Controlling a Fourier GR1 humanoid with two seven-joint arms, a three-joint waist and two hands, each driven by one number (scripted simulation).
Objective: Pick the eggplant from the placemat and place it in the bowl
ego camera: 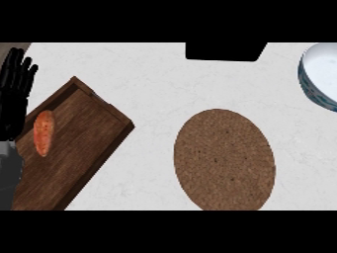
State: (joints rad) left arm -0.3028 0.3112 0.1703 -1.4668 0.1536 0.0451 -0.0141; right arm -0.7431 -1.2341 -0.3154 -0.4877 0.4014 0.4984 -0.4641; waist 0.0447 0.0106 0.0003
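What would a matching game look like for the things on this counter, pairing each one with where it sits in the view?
Things:
1. white bowl with blue outside
2. round brown woven placemat
3. orange carrot-like vegetable
4. black left hand

Places:
A. lying on the dark wooden tray
B. middle of the counter, nothing on it
C. upper right corner, partly cut off
D. left edge, fingers up, resting open

Pairs: 1-C, 2-B, 3-A, 4-D
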